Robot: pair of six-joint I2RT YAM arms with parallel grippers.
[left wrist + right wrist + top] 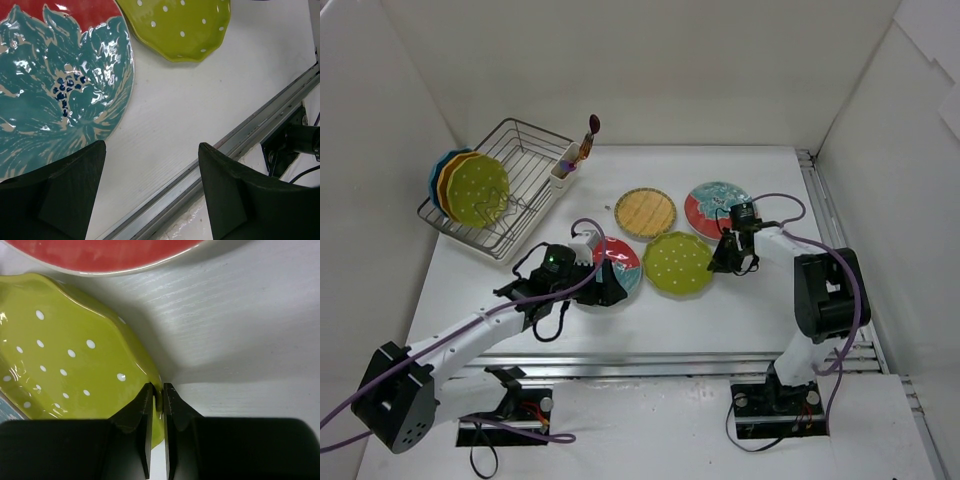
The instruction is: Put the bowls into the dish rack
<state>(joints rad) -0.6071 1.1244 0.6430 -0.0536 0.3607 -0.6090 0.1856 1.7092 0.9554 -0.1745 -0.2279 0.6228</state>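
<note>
The right hand [158,392] is pinched narrow on the rim of the green bowl [65,355], which lies on the desk [240,330]. Just left of that bowl, the left hand [150,170] gapes wide over a red-and-teal bowl [55,85]. Well beyond it to the left, the dish rack [525,170] holds four racked bowls [478,190] on edge.

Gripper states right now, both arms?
Left gripper: open, holding nothing.
Right gripper: shut on the green bowl rim.

Stacked bowls [468,188] block rack [516,124] left end; slots free toward utensil cup [563,172].
</note>
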